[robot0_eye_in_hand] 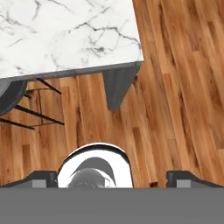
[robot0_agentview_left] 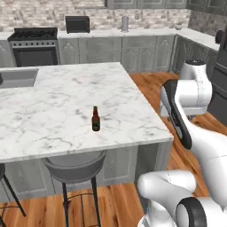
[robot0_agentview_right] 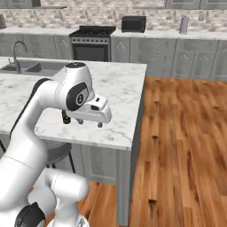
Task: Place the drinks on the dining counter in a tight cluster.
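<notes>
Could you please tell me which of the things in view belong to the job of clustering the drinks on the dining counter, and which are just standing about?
Belongs to the job:
- beer bottle, upright on the counter
- dining counter
- gripper, fingers open, holding nothing

Just standing about:
- stool
- stove
- toaster oven
- sink and faucet

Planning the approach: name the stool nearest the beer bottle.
The stool with the whole grey seat, tucked under the dining counter just below the beer bottle; the other stool stands far left.
</notes>
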Controlling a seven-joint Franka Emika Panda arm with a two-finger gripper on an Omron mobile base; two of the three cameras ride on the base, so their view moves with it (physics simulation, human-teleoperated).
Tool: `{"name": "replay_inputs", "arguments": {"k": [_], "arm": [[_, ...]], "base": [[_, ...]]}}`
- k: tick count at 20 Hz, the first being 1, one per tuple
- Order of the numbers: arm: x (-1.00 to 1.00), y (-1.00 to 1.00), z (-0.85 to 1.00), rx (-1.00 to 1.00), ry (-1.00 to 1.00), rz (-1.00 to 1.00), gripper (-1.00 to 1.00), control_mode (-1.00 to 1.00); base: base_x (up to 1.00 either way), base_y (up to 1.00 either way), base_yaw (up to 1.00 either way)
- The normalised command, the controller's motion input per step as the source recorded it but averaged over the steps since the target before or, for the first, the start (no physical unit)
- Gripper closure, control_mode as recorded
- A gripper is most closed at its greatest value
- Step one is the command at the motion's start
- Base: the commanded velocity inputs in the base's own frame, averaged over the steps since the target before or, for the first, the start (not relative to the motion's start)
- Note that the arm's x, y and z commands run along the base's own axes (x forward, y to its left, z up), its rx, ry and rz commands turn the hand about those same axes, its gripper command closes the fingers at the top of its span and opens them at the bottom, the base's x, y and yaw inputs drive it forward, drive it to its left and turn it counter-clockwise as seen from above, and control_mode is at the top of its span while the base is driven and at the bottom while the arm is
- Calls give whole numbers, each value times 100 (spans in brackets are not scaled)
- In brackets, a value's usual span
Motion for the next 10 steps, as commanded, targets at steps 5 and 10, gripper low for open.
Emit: {"name": "replay_inputs", "arguments": {"k": [5,10], "arm": [[0,0,0,0,0,0,-100,100],[0,0,0,0,0,0,-100,100]], "base": [[-49,-57,-52],[-1,-17,-88]]}}
